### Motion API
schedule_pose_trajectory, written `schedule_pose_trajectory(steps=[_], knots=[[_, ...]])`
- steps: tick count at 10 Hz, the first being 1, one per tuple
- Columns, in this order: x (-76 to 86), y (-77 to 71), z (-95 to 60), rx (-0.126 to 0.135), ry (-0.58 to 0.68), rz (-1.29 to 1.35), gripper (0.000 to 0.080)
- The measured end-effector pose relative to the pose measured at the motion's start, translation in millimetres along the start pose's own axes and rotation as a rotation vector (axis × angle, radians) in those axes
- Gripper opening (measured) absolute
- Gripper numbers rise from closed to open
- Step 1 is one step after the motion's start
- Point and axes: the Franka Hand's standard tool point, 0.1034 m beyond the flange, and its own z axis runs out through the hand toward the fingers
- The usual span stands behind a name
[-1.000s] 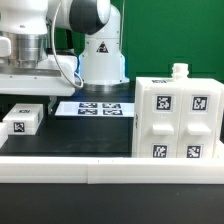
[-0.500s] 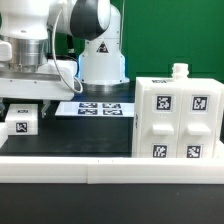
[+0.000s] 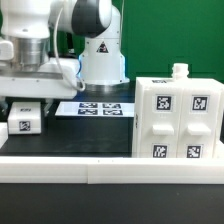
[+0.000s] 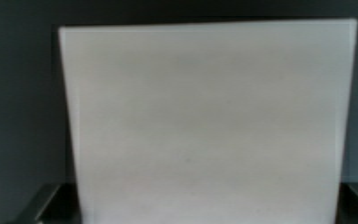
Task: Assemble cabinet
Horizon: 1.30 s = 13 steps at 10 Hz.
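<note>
The large white cabinet case (image 3: 178,115) with square marker tags stands at the exterior view's right, with a small white knob (image 3: 180,70) on top. A small white tagged block (image 3: 22,122) lies on the black table at the exterior view's left. My gripper (image 3: 24,99) hangs directly over this block, close to its top. In the wrist view the block (image 4: 202,110) fills most of the picture. My gripper (image 4: 199,212) has closed on the block, with one dark fingertip (image 4: 44,206) on each side of the block and pressing on it.
The marker board (image 3: 95,108) lies flat behind the block, in front of the arm's white base (image 3: 100,55). A long white border rail (image 3: 110,172) runs along the table's front edge.
My hand has stayed over the small block and has closed on it. The block has turned a little, and the cabinet case has not moved.
</note>
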Motion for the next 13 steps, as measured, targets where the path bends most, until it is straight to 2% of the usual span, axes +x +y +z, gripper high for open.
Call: schedule_pose_trajectory(steps=[1,2,3,4,5,6,7,8,9,11,12,13], knots=[[10.7,-17.4,-29.6,0.014,0.03,0.009,0.0567],[17.4,-31.8,-47.8,0.023,0.05,0.03,0.0567],[25.1,-48.4,-65.0,0.045,0.051,0.074,0.0567],[40.2,-72.6,-91.6,0.066,0.052,0.133,0.0567],[60.0,-95.0,-117.0,0.069,0.047,0.187,0.0567],[80.1,-113.0,-135.6,0.072,0.02,0.265,0.0567],[102.3,-124.1,-149.6,0.062,0.011,0.271,0.0567],[103.8,-120.9,-145.4,0.061,0.032,0.241,0.0567],[97.5,-119.6,-141.1,0.063,0.02,0.248,0.0567],[98.1,-120.2,-140.9,0.062,0.02,0.245,0.0567],[98.4,-122.3,-141.2,0.06,0.018,0.248,0.0567],[102.2,-132.2,-145.2,0.059,0.013,0.256,0.0567]])
